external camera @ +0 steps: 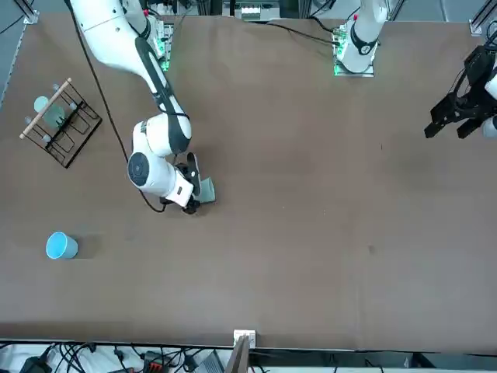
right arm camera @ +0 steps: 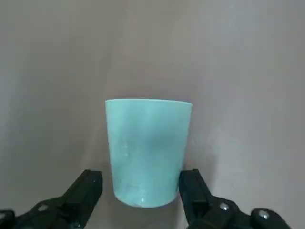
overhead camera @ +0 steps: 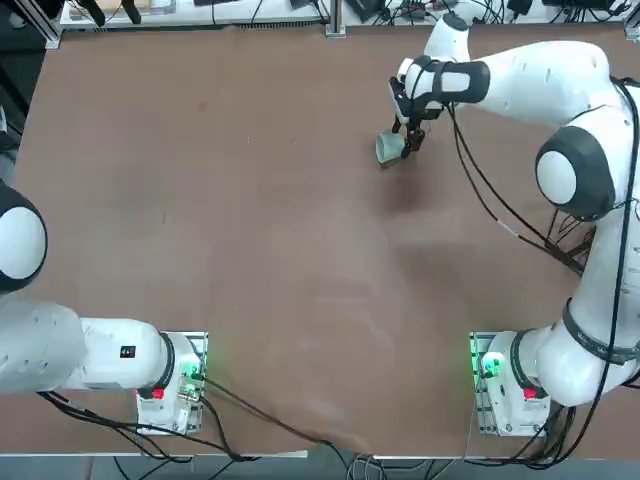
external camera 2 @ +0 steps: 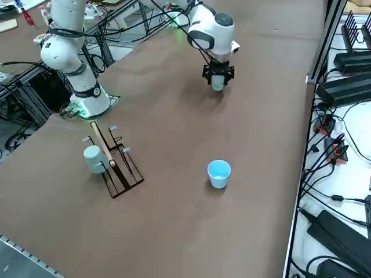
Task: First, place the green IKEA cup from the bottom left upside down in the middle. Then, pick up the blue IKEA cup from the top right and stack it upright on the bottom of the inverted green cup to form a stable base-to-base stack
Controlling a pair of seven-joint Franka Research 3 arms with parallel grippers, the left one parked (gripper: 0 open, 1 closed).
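pale grey-green cup (right arm camera: 147, 152), sky-blue cup (external camera 2: 219, 173) (plain, unpatterned), matte brown tabletop (overhead camera: 250, 250), black gripper (right arm camera: 143, 193)

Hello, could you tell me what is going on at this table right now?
The right gripper is at the green IKEA cup on the brown table. The wrist view shows its fingers open on either side of the cup's narrow end, with a gap on one side. From overhead the cup looks tipped rather than upright. The blue IKEA cup stands upright and apart, untouched. A pale cup sits on a black wire rack.
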